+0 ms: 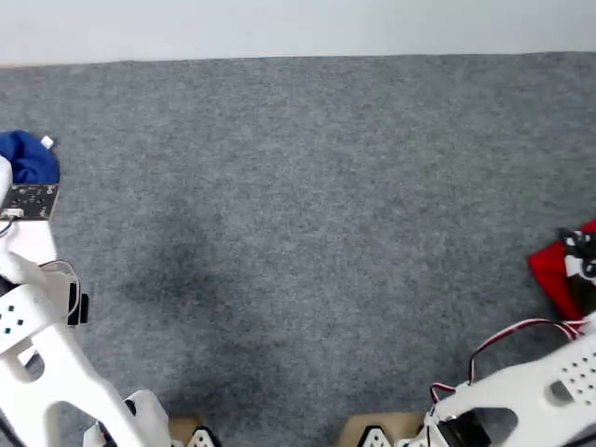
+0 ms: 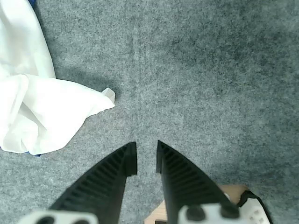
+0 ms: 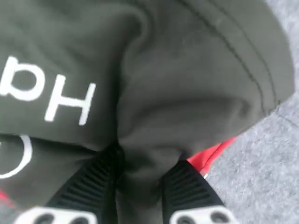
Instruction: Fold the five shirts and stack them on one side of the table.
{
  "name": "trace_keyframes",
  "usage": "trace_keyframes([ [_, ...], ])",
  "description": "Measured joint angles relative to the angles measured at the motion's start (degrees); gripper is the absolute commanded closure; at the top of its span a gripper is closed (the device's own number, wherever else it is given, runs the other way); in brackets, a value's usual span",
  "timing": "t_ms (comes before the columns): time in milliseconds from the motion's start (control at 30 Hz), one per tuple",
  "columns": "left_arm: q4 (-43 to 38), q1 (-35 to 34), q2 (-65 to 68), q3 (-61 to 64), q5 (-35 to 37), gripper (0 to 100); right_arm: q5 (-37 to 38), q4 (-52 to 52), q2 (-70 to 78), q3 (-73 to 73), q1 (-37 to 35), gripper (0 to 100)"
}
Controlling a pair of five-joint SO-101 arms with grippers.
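Observation:
A dark olive shirt [image 3: 187,70] with white print is bunched up in the right wrist view, and my right gripper [image 3: 145,172] is shut on a fold of it. A red shirt [image 3: 212,154] lies underneath it. From above, the red shirt [image 1: 552,270] and the dark shirt [image 1: 583,264] sit at the table's right edge, with the right arm [image 1: 540,391] beside them. My left gripper [image 2: 145,156] hangs over bare grey cloth, open by a narrow gap and holding nothing, with a crumpled white shirt [image 2: 32,107] close by. A blue shirt [image 1: 28,156] lies at the far left edge.
The grey table cover [image 1: 317,214] stretches wide between the two arms. The left arm [image 1: 42,354] stands at the near left beside the white shirt [image 1: 28,244]. A small circuit board [image 1: 30,200] sits just in front of the blue shirt.

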Motion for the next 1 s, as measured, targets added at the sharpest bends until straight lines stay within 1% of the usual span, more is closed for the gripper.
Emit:
trace_keyframes([
  [67, 0.0, 0.0, 0.0, 0.0, 0.0, 92, 0.0, -1.5, 0.5, 0.0, 0.2, 94.5],
  [200, 0.0, 0.0, 0.0, 0.0, 0.0, 92, 0.0, -2.0, 0.6, 0.0, 0.2, 75.7],
  [267, 0.0, 0.0, 0.0, 0.0, 0.0, 92, 0.0, -1.9, 0.4, 0.0, 0.2, 70.6],
  [400, 0.0, 0.0, 0.0, 0.0, 0.0, 92, 0.1, 0.7, -3.7, 0.2, 0.3, 70.2],
  [500, 0.0, 0.0, 0.0, 0.0, 0.0, 92, 0.1, 4.3, -9.8, 0.2, -0.2, 70.2],
  [667, 0.0, 0.0, 0.0, 0.0, 0.0, 92, 0.1, 13.3, -19.4, 0.2, -6.2, 70.3],
  [800, 0.0, 0.0, 0.0, 0.0, 0.0, 92, 0.2, 19.3, -20.9, 0.9, -11.9, 70.3],
  [1000, 0.0, 0.0, 0.0, 0.0, 0.0, 92, -5.4, 19.3, -17.7, 2.7, -17.1, 70.3],
])
